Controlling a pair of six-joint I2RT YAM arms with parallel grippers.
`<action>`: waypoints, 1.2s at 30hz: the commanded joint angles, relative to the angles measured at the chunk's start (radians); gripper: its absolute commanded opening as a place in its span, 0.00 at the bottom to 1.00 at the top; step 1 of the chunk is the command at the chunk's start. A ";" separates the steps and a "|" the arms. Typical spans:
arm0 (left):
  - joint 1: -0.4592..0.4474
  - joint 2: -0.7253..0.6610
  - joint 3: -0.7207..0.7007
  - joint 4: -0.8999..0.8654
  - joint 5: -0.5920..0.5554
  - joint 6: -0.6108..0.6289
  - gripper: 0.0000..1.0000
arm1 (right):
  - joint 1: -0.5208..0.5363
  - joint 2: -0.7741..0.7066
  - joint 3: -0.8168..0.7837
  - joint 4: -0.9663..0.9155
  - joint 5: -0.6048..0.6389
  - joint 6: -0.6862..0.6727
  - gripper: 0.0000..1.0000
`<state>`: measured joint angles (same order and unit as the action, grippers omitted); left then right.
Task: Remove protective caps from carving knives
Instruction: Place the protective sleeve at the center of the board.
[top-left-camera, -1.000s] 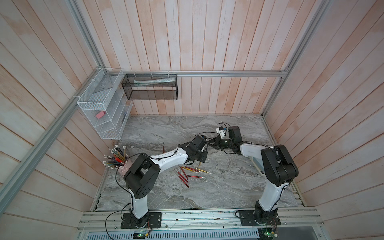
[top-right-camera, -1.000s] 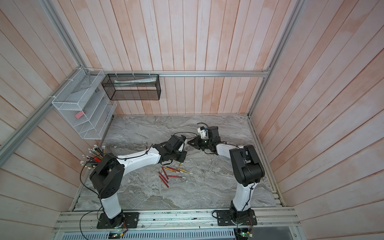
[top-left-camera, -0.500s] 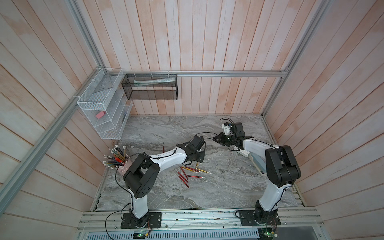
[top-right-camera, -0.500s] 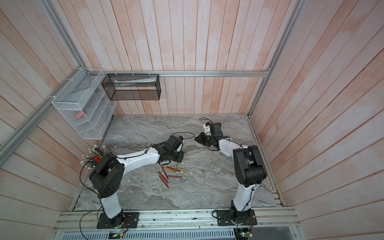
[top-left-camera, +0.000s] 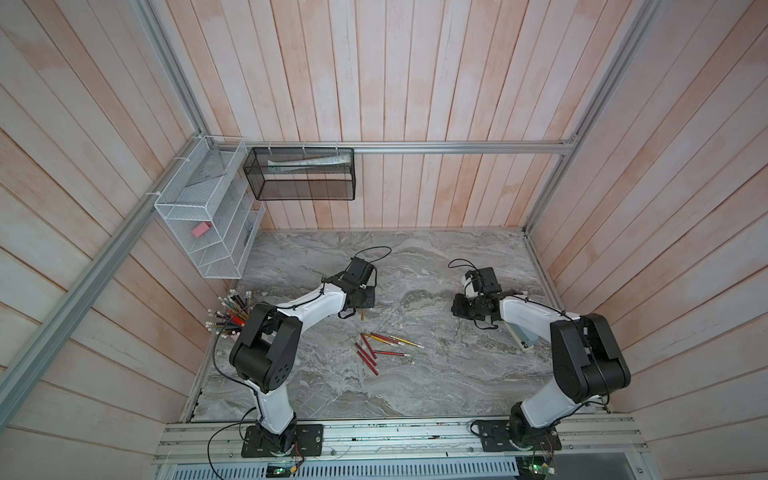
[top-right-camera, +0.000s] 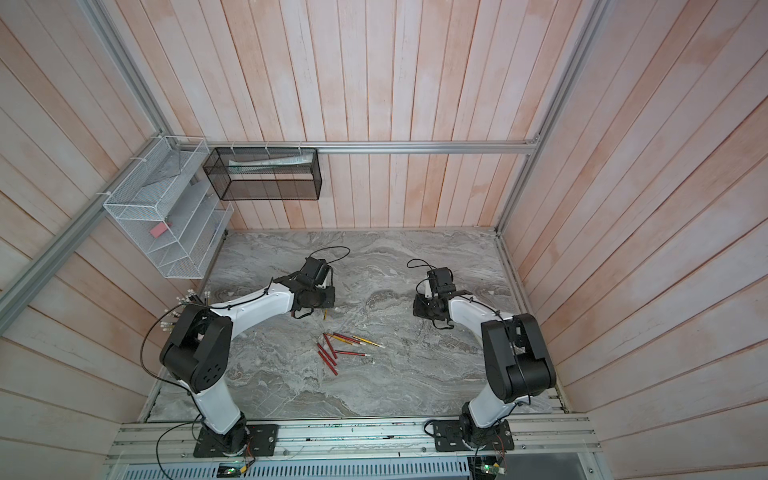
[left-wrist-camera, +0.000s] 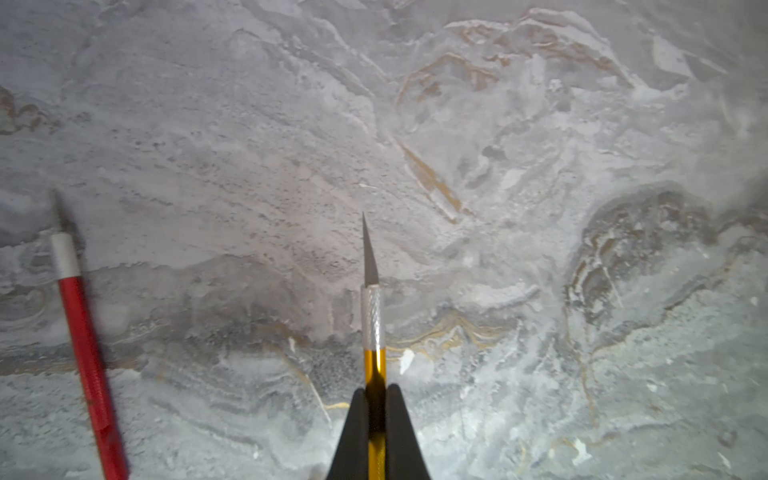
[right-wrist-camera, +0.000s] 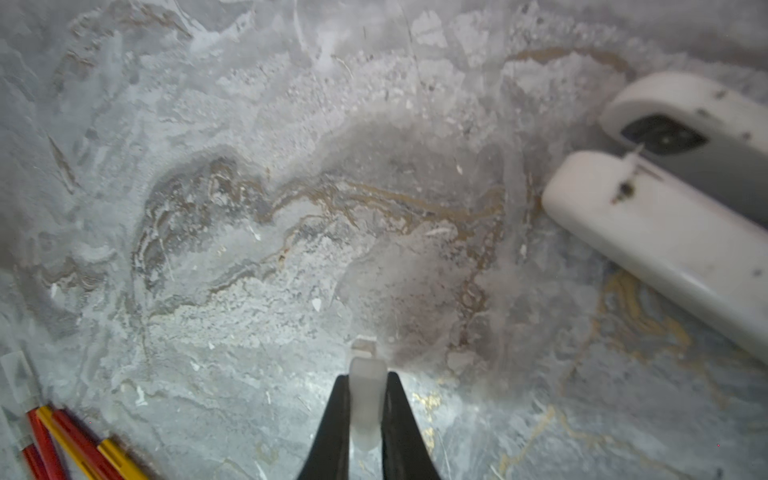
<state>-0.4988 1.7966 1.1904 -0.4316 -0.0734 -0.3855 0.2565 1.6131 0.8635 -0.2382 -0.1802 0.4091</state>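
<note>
My left gripper (left-wrist-camera: 376, 388) is clamped on a yellow-handled carving knife (left-wrist-camera: 371, 316), its blade bare over the marble table (top-left-camera: 436, 374). The other carving knives (top-left-camera: 376, 347) lie loose between my arms. My right gripper (right-wrist-camera: 368, 375) pinches a whitish protective cap (right-wrist-camera: 365, 399), well apart from that knife.

Pale pinkish wooden planks line the walls (top-left-camera: 415, 83) on three sides, framed by aluminium rails (top-left-camera: 457, 147) — one runs level along the back. A white wire rack (top-left-camera: 183, 195) hangs in the left corner with a pink block (top-left-camera: 201, 229) on one shelf; beside it hangs a black mesh basket (top-left-camera: 299, 191). Below lies a grey marbled desk (top-left-camera: 415, 386), evenly lit, edged in front by a metal track (top-left-camera: 395, 436).
</note>
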 joint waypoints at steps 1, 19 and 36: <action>0.020 -0.018 -0.017 -0.011 -0.012 -0.004 0.00 | -0.004 -0.015 -0.021 -0.047 0.052 -0.030 0.00; 0.066 0.037 -0.018 -0.003 -0.027 0.010 0.00 | -0.002 -0.001 -0.061 -0.025 0.044 -0.030 0.27; 0.098 0.075 -0.001 -0.009 -0.079 0.020 0.00 | -0.002 -0.119 -0.054 -0.066 0.031 -0.021 0.30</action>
<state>-0.4099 1.8435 1.1790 -0.4335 -0.1169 -0.3813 0.2565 1.5330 0.8104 -0.2680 -0.1509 0.3889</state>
